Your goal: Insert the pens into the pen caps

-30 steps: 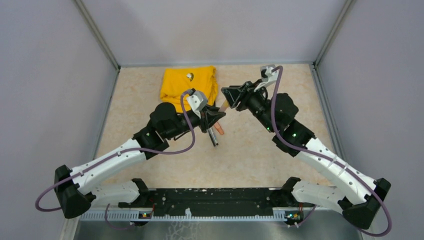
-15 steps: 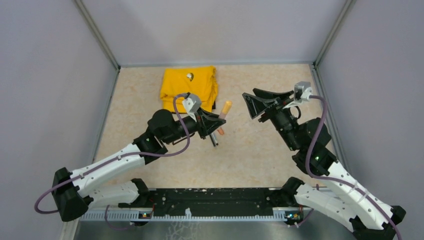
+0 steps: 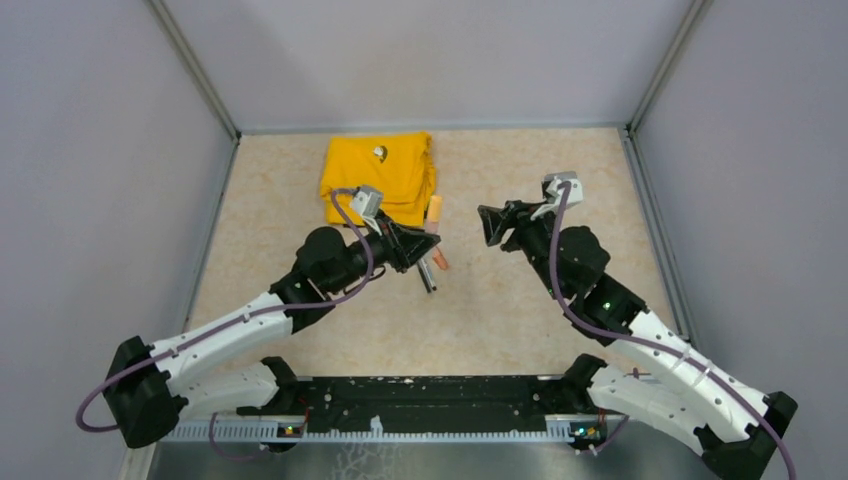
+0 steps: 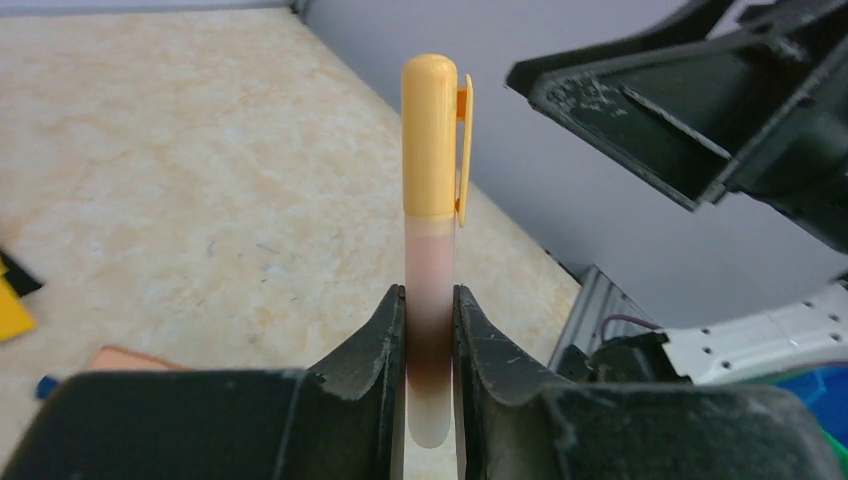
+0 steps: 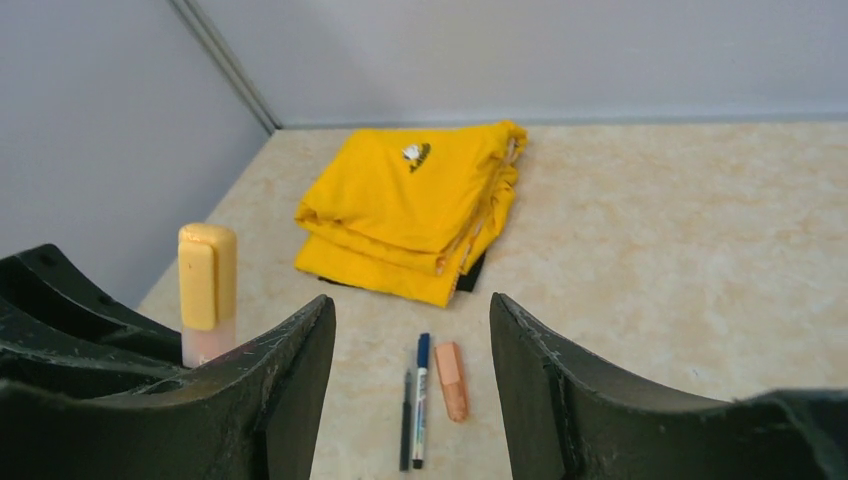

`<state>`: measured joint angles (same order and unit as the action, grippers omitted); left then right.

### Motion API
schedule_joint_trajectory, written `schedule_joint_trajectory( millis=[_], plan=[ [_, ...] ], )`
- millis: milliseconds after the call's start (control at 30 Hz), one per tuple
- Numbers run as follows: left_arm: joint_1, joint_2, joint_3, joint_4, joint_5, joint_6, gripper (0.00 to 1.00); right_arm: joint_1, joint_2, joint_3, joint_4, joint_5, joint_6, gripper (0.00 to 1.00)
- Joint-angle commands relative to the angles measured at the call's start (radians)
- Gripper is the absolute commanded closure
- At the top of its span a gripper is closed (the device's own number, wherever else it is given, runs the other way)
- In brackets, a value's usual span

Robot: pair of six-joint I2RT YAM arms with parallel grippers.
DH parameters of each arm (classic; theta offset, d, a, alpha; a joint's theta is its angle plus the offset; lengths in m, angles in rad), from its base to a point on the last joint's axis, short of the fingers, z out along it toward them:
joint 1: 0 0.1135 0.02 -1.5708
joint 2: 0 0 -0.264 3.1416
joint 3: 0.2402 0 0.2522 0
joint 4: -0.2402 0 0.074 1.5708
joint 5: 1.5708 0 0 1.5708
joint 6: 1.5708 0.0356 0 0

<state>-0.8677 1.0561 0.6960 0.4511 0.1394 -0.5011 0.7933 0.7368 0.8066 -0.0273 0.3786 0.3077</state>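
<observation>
My left gripper is shut on a pale orange marker that stands upright between the jaws, with the light orange cap on its upper end. In the top view this gripper holds the marker near the table's middle. My right gripper is open and empty, a short way right of it. Its wrist view shows three things lying side by side on the table. They are a thin dark pen, a silver-white pen with the dark blue cap on its end, and a second orange marker.
A folded yellow cloth lies at the back left of the beige table, just behind the lying pens. Grey walls close in the left, right and back sides.
My right gripper has let go at the marker's tip and drawn back to the right, open. The cap stays on the marker. My left gripper has turned the marker more upright.
</observation>
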Motion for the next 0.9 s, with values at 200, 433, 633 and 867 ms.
schedule_joint_trajectory(
  millis=[200, 433, 633, 867],
  plan=[
    [0.013, 0.049, -0.104, -0.208, -0.340, -0.123, 0.97, -0.005, 0.061, -0.077, -0.051, 0.069, 0.096, 0.42],
    [0.020, 0.108, -0.188, -0.188, -0.386, -0.279, 0.97, -0.005, 0.099, -0.123, -0.031, 0.025, 0.170, 0.42],
    [0.040, 0.159, -0.224, -0.153, -0.381, -0.348, 0.99, -0.005, 0.140, -0.120, -0.030, -0.023, 0.188, 0.42],
    [0.108, 0.231, -0.260, -0.088, -0.302, -0.401, 1.00, -0.006, 0.142, -0.119, -0.040, -0.022, 0.192, 0.42]
  ],
)
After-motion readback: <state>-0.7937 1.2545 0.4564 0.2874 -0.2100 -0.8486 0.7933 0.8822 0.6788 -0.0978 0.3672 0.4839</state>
